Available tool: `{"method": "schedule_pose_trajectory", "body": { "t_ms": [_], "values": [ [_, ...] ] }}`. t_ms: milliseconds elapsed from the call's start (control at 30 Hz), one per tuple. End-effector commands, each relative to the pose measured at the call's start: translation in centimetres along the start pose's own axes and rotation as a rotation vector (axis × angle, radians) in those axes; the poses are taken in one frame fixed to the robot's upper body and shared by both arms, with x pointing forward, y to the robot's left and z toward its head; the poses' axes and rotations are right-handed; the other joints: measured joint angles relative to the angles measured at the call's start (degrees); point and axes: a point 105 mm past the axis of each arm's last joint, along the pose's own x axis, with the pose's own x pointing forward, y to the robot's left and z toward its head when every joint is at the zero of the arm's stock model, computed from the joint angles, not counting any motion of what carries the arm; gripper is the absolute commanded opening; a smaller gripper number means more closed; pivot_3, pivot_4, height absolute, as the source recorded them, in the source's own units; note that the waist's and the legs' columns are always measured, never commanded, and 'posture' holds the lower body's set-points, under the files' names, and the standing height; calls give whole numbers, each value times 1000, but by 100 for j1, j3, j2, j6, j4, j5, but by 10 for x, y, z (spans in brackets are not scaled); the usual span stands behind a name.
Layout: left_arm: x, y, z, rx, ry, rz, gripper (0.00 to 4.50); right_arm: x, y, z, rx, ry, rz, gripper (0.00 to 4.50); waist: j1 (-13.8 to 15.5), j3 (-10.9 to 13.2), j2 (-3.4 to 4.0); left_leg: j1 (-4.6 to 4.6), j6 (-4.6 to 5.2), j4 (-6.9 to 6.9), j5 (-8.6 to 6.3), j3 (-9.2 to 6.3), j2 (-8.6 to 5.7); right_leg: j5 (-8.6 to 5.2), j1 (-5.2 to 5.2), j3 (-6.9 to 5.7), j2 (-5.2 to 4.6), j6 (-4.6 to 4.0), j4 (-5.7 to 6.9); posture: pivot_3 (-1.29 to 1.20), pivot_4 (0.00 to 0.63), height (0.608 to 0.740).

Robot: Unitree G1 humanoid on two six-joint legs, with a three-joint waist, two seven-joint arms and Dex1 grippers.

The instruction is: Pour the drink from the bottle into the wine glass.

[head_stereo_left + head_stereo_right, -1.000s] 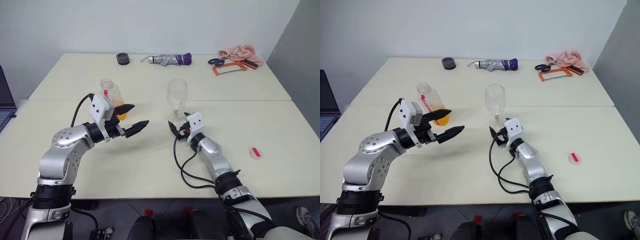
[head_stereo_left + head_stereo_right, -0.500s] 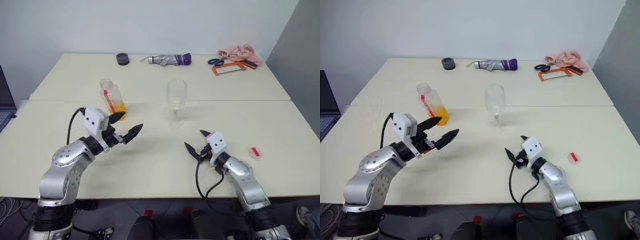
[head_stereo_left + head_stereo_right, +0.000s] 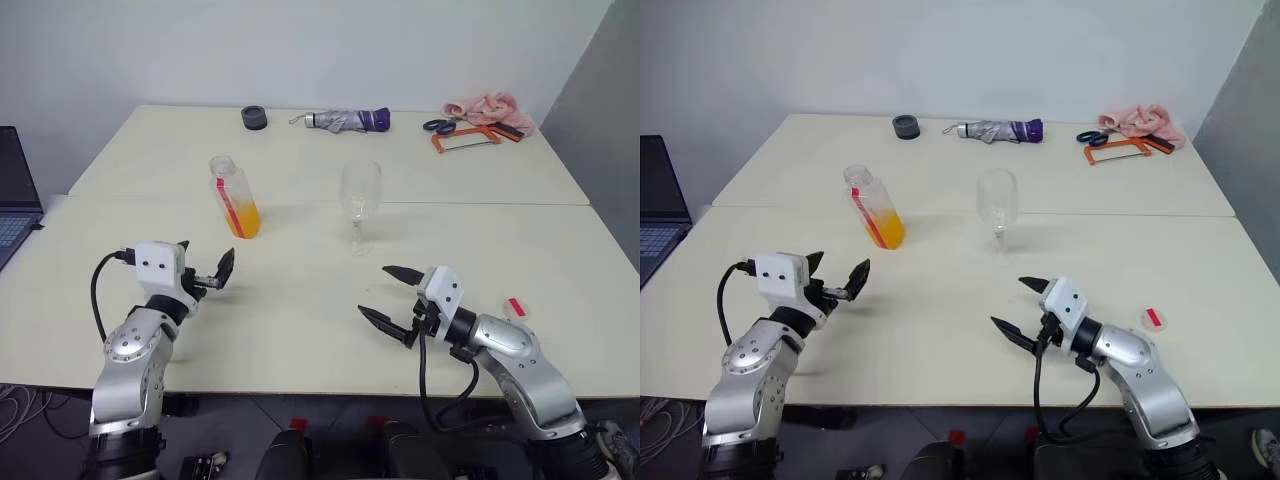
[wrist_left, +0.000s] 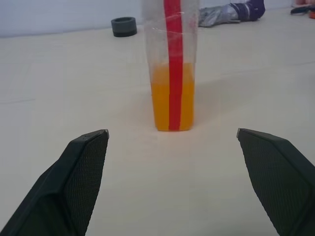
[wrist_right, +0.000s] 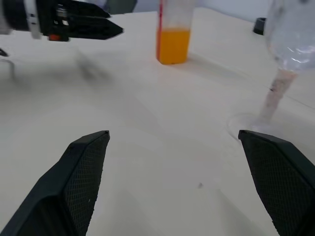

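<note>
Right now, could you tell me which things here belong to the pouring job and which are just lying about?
For the job: bottle, drink, wine glass.

Lying about: umbrella, tape roll, scissors, orange saw, pink cloth, laptop, round red-marked disc.

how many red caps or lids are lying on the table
1: a small red cap lies on the table near its right edge, just beyond the right gripper. The bottle stands uncapped.

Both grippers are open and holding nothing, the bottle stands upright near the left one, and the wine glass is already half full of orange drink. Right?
Not quite: the wine glass is empty. The left eye view shows the drink in the bottle, upright ahead of the left gripper. Both grippers are open and hold nothing, the right gripper too.
</note>
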Motion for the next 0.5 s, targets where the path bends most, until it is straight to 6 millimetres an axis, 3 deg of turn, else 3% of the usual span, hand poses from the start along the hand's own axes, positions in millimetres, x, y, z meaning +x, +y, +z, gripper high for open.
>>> {"method": "schedule_pose_trajectory", "body": {
  "t_ms": [33,300,500],
  "values": [
    [11,8,19,32,-56,0,4500,2,9,24,-15,-53,86,4475,0,0,0,0,0,0,0,0,0,0,0,0,0,0,0,0,150,740],
    [42,5,26,52,-44,-73,4500,7,-8,44,-62,-104,5,4475,-1,0,-1,-1,-1,0,1,0,-1,0,-2,-3,1,0,0,0,150,740],
    [59,3,33,58,-57,-109,4500,9,-13,47,-84,-114,-31,4475,0,0,-1,-6,-6,0,3,-1,-2,0,-6,-4,0,0,0,0,150,740]
  ]
}}
